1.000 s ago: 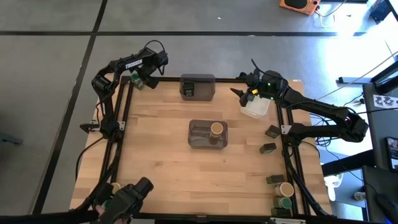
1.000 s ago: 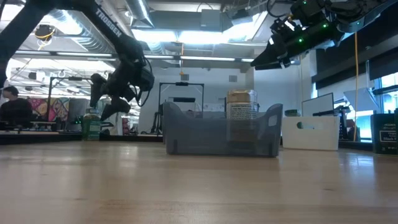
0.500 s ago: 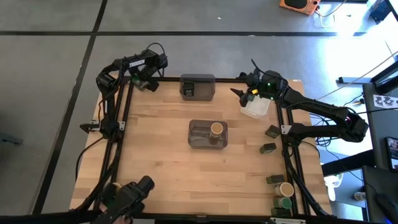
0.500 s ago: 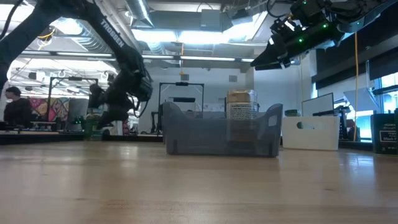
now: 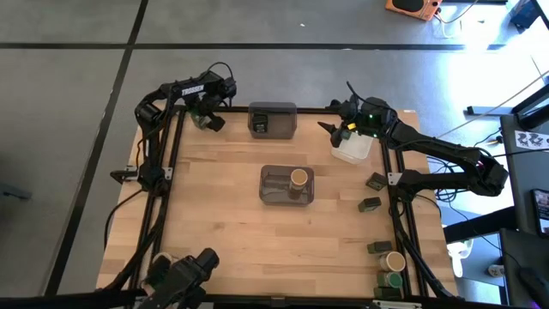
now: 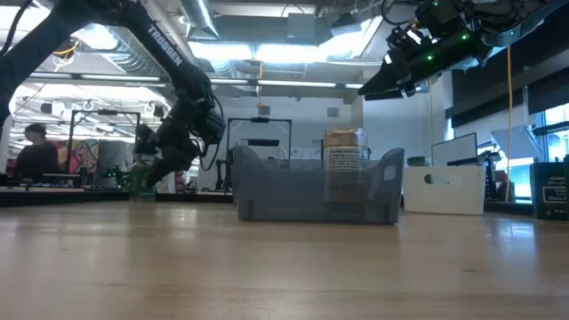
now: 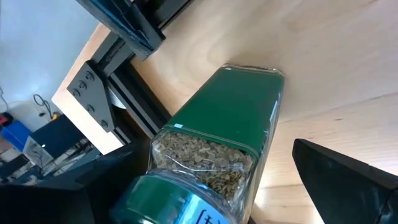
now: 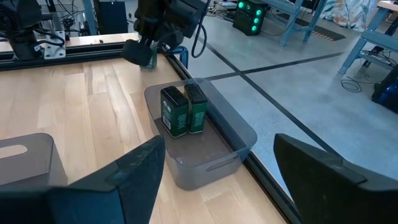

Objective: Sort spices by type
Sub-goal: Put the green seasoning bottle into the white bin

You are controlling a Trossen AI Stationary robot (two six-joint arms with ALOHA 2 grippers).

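1. High view: the left gripper point(image 5: 208, 118) is coming down at the far-left corner of the wood table point(image 5: 223, 232), jaws spread. The green-lidded jar point(image 5: 198, 115) sits between them. The right gripper point(image 5: 326, 127) is held over the far-right side, jaws spread with nothing between, and the white tray point(image 5: 353, 151) lies just behind its tips. The far grey bin point(image 5: 285, 120) lies between the two grippers. The centre grey bin point(image 5: 274, 185), holding a tan-lidded jar point(image 5: 298, 178), and the dark tins point(image 5: 375, 182) at the right edge are well apart from both jaws.
2. Low view: the jar is seen as a green blur at the left jaws' tips, low over the tabletop. The right jaws hang high above the centre bin. A clip on a bin wall is judged possible if the jar is carried over low.
3. Left wrist view: the jar fills the gap but sits nearer one jaw, and bare wood is seen between it and the other finger point(image 7: 348, 180). No pinch is shown. If the jaws are closed off-centre, the jar could be tipped or pushed past the table edge just beside it.
4. Right wrist view: two green tins point(image 8: 181, 111) stand in the far bin, ahead of the open right jaws. A mis-sort by colour is judged possible there.
5. Surface and room: pale wood planks are framed by a black rail. The floor is grey with dark tape lines, strip lights hang overhead, and a person point(image 6: 36, 158) is seen far beyond the left jaws.
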